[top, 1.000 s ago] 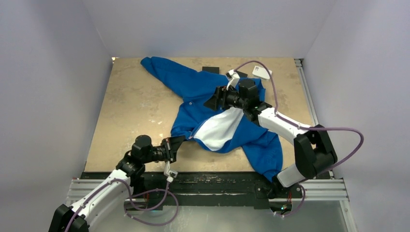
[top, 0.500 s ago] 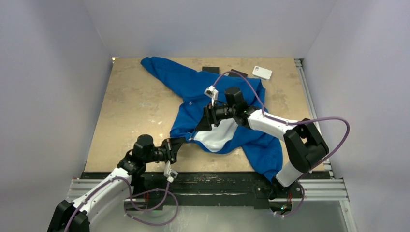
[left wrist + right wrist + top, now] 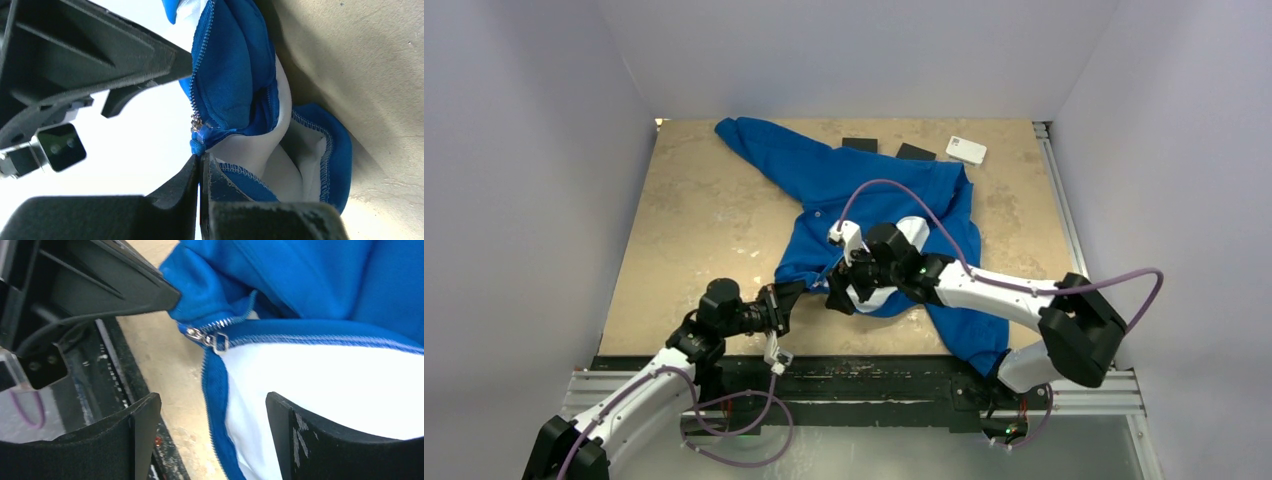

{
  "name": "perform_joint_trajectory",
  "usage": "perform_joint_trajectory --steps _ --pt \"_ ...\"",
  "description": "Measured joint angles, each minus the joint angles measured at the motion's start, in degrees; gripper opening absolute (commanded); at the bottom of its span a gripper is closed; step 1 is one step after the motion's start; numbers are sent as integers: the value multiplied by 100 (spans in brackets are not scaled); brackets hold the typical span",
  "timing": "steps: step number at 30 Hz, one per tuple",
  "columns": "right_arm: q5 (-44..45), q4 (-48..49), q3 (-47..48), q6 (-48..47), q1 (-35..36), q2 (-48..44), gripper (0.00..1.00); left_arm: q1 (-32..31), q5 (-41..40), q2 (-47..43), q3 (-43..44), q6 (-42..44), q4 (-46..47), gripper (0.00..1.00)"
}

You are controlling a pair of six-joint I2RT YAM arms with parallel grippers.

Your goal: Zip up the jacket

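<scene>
While my left gripper [image 3: 201, 164] seemingly pinches the jacket [image 3: 864, 180] hem, my wide-open right gripper [image 3: 212, 407] should straddle the zipper pull [image 3: 210, 338].

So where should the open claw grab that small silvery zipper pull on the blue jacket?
Pinch the small silvery zipper pull by its looped tab, coming from over the white lining, where it lies exposed; the right gripper faces it open.

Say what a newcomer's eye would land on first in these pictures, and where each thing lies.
First, the large royal-blue soft fabric jacket, sprawled across the middle of the tan table with its white lining showing. Next, the silvery zipper slider at the jacket's near hem: the left arm's black fingers pinch the hem beside it, while the right arm's fingers stand open before it.
</scene>
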Motion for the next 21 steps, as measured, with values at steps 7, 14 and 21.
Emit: perform_joint_trajectory --steps 7,14,21 --pt "979 98 -404 -212 101 -485 75 0 -68 -92 0 -35 -35 0" --pt "769 20 -553 -581 225 -577 82 0 -201 -114 0 -122 -98 0" --pt "800 -153 -608 -678 299 -1163 77 2 -328 -26 0 -140 -92 0"
